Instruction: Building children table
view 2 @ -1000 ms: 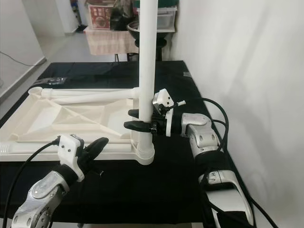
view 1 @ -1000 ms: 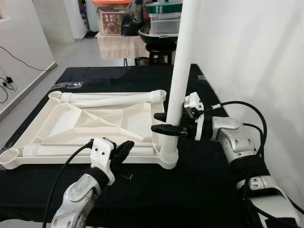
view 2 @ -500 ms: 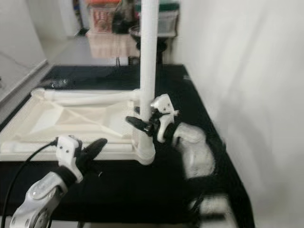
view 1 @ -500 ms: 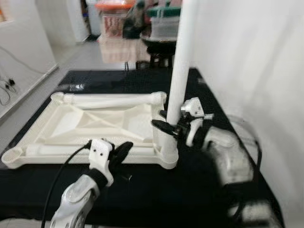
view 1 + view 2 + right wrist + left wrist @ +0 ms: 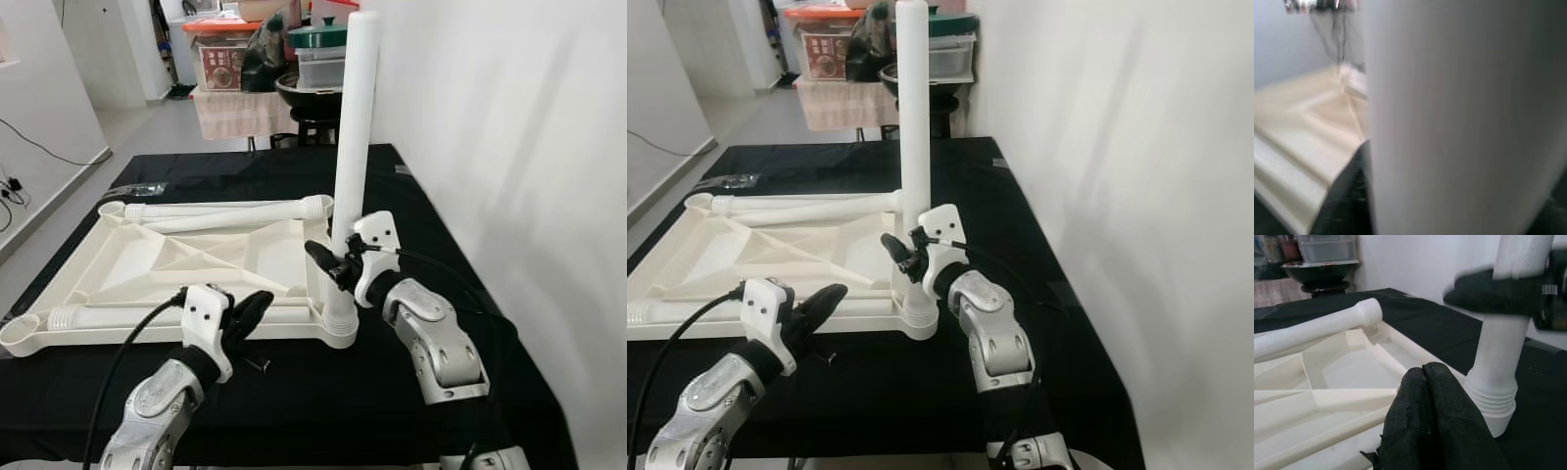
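One white tabletop lies upside down on the black cloth, across the left and middle of the head views. I count four table legs. One upright leg stands in the corner socket at the tabletop's lower right. Three loose legs lie flat on the panel: two far legs along its upper edge and a near leg along its lower edge. There are two grippers.

The right gripper sits at centre frame, its black fingers closed around the upright leg just above the socket. The left gripper is at lower left, fingers pressed together on nothing, their tips at the tabletop's near rim beside the socket.

Compared with a second ago, the right arm has swung in: then it reached across from the right edge with the forearm lying level, now the forearm rises from the bottom of the frame towards the leg. The camera has also tilted, so the leg's top end shows. The left gripper sits as it did.
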You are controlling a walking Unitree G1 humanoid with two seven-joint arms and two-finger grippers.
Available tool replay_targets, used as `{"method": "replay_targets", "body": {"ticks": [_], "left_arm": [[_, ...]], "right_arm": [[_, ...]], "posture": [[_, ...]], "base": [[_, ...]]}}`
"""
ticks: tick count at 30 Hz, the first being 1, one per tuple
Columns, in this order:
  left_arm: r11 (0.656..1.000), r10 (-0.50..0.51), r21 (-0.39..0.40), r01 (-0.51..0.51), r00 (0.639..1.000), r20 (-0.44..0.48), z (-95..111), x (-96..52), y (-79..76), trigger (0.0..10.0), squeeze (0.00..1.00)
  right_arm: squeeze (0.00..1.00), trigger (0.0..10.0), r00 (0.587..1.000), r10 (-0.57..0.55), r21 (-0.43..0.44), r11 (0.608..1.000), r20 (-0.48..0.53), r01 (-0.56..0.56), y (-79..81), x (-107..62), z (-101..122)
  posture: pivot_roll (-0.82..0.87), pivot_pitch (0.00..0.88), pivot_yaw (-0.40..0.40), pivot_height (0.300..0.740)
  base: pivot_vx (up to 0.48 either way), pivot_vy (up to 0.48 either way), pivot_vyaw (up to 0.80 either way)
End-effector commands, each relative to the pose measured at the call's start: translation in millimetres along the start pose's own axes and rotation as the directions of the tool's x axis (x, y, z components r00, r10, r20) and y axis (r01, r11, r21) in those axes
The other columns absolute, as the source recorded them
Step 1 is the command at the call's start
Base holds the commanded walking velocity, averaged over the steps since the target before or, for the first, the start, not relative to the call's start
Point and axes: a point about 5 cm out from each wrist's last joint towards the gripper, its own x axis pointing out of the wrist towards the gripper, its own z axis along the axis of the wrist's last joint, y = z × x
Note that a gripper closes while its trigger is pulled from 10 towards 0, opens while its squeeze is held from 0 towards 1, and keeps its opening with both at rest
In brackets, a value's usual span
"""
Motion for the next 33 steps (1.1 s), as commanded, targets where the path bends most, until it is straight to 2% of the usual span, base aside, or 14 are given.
{"method": "replay_targets", "body": {"ticks": [1,2,4,5,6,11,12,17,20,21,22,23,26,33], "left_arm": [[1.0,-0.003,0.0,0.003,1.0,-0.003,0.3,-0.4,-0.1,10.0,0.0],[1.0,-0.008,-0.002,0.008,1.0,-0.004,0.1,-0.3,-0.7,10.0,0.0],[1.0,-0.008,-0.002,0.008,1.0,-0.004,0.1,-0.3,-0.7,10.0,0.0],[1.0,-0.012,-0.002,0.012,1.0,-0.006,-0.3,-0.1,-1.3,10.0,0.0],[1.0,-0.017,0.0,0.017,1.0,-0.007,-0.5,-0.2,-2.0,10.0,0.0],[0.999,-0.033,0.008,0.033,0.999,-0.015,-1.3,-2.5,-5.3,10.0,0.0],[0.998,-0.05,0.029,0.051,0.998,-0.026,-1.3,-6.2,-9.8,10.0,0.0],[0.988,-0.152,-0.027,0.15,0.986,-0.064,-4.2,-20.9,-28.7,10.0,0.0],[0.985,-0.169,-0.04,0.166,0.983,-0.071,-4.7,-24.6,-32.5,10.0,0.0],[0.983,-0.179,-0.045,0.176,0.981,-0.075,-5.1,-26.9,-35.2,10.0,0.0],[0.982,-0.184,-0.047,0.18,0.98,-0.077,-5.4,-28.4,-36.8,10.0,0.0],[0.982,-0.184,-0.047,0.18,0.98,-0.077,-5.4,-28.4,-36.8,10.0,0.0],[0.982,-0.189,-0.044,0.186,0.979,-0.079,-5.6,-29.4,-38.2,10.0,0.0],[0.98,-0.199,-0.004,0.199,0.977,-0.077,-7.4,-28.7,-38.8,10.0,0.0]], "right_arm": [[1.0,10.0,0.996,0.086,-0.016,0.996,0.002,-0.086,-4.1,1.8,3.2],[1.0,10.0,0.982,0.185,-0.046,0.982,0.021,-0.184,-9.5,2.6,10.6],[1.0,10.0,0.982,0.185,-0.046,0.982,0.021,-0.184,-9.5,2.6,10.6],[0.21,10.0,0.965,0.261,-0.093,0.962,0.031,-0.257,-17.0,3.0,17.3],[0.0,10.0,0.95,0.311,-0.119,0.945,0.029,-0.305,-23.7,3.2,21.8],[0.0,10.0,0.914,0.405,-0.157,0.903,0.01,-0.399,-36.5,4.8,28.1],[0.0,10.0,0.891,0.453,-0.162,0.879,-0.008,-0.448,-39.6,4.9,28.4],[0.0,10.0,0.862,0.505,-0.114,0.855,-0.033,-0.506,-46.0,1.2,22.1],[0.0,10.0,0.856,0.516,-0.1,0.85,-0.041,-0.517,-48.4,0.1,19.4],[0.0,9.4,0.848,0.528,-0.076,0.845,-0.042,-0.53,-50.5,-2.0,16.5],[0.0,0.4,0.833,0.551,-0.042,0.832,-0.048,-0.553,-51.7,-6.9,10.6],[0.0,0.4,0.833,0.551,-0.042,0.832,-0.048,-0.553,-51.7,-6.9,10.6],[0.0,0.0,0.777,0.626,-0.003,0.779,-0.061,-0.627,-53.0,-18.1,-1.8],[0.0,0.0,0.796,0.604,0.014,0.797,-0.035,-0.604,-57.9,-30.0,-12.1]], "posture": [[-0.08,0.0,0.006,0.74],[-0.08,0.0,0.003,0.74],[-0.08,0.0,0.003,0.74],[-0.07,0.0,0.0,0.74],[-0.07,0.0,-0.002,0.74],[-0.07,0.0,-0.003,0.74],[-0.06,0.0,-0.003,0.74],[-0.06,0.0,0.0,0.74],[-0.06,0.0,0.0,0.74],[-0.06,0.0,-0.001,0.74],[-0.06,0.0,0.003,0.74],[-0.06,0.0,0.003,0.74],[-0.07,0.0,0.006,0.74],[-0.09,0.0,0.019,0.74]], "base": [[0.0,0.0,0.0],[0.0,0.0,0.0],[0.0,0.0,0.0],[0.0,0.0,0.0],[0.0,0.0,0.0],[0.0,0.0,0.0],[0.0,0.0,0.0],[0.0,0.0,0.0],[0.0,0.0,0.0],[0.0,0.0,0.0],[0.0,0.0,0.0],[0.0,0.0,0.0],[0.0,0.0,0.0],[0.0,0.0,0.0]]}}
